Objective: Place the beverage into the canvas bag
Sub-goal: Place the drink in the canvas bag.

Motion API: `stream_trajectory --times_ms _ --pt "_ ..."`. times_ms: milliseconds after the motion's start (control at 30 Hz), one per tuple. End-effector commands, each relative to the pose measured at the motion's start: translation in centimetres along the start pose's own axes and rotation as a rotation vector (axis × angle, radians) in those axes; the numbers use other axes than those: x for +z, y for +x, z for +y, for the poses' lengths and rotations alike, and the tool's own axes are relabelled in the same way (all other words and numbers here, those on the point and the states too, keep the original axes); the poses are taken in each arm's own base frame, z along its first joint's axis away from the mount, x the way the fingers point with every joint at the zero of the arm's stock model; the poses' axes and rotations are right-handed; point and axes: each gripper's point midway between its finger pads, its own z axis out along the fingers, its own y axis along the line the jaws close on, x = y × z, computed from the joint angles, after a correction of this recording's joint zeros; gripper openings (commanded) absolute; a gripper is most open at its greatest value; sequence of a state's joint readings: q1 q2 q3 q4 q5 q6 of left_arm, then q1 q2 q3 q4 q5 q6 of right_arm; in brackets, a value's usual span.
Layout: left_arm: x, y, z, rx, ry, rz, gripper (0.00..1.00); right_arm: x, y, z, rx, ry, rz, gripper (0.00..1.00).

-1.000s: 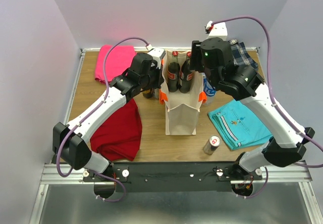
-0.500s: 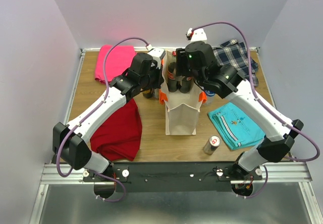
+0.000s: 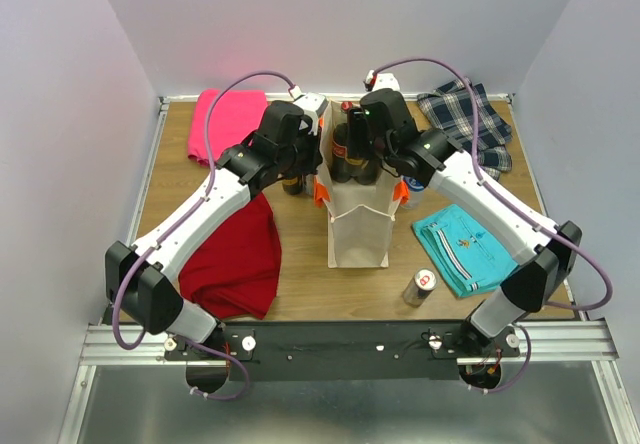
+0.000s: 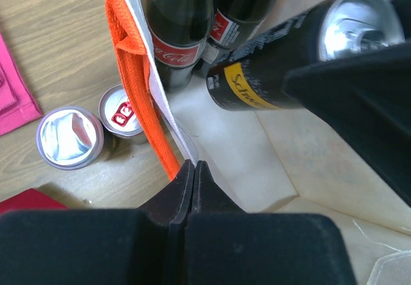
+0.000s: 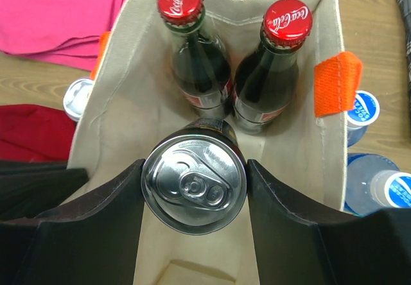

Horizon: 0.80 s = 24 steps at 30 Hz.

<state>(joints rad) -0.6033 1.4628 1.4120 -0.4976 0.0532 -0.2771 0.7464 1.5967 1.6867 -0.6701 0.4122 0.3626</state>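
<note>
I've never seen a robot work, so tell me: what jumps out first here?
The right gripper holds a black can at the mouth of the canvas bag at mid-table, where two cola bottles already stand. The left gripper pinches the bag's rim beside an orange strap.

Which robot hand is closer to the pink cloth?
Left. The left gripper pinches the canvas bag at its rim, on the side facing the pink cloth. The right gripper holds a black can over the bag's opening, farther from the cloth.
</note>
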Motion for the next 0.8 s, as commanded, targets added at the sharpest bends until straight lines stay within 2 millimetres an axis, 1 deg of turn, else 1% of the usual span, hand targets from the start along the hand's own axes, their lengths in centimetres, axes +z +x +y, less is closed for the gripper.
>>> stream_trajectory --times_ms 0,133,200,367,600,767 --pt "-0.9 -2.0 -0.7 0.007 0.018 -0.039 0.00 1.6 -2.3 1.5 0.060 -0.069 -0.081 0.01" --pt "-0.8 -1.8 -1.0 0.008 0.027 -0.032 0.00 3.4 -1.4 1.9 0.044 -0.067 -0.059 0.01" --pt "-0.6 -1.5 -1.0 0.004 0.031 -0.023 0.00 4.0 -1.2 1.9 0.042 -0.060 -0.061 0.01" --pt "-0.3 -1.3 -1.1 0.004 0.036 -0.011 0.00 5.6 0.0 2.0 0.032 -0.039 -0.044 0.01" --pt "-0.4 -1.5 -1.1 0.007 0.032 -0.012 0.00 7.3 1.2 1.8 0.014 -0.024 -0.023 0.01" --pt "-0.2 -1.3 -1.1 0.005 0.033 -0.002 0.00 8.2 2.2 1.5 0.015 -0.018 -0.001 0.01"
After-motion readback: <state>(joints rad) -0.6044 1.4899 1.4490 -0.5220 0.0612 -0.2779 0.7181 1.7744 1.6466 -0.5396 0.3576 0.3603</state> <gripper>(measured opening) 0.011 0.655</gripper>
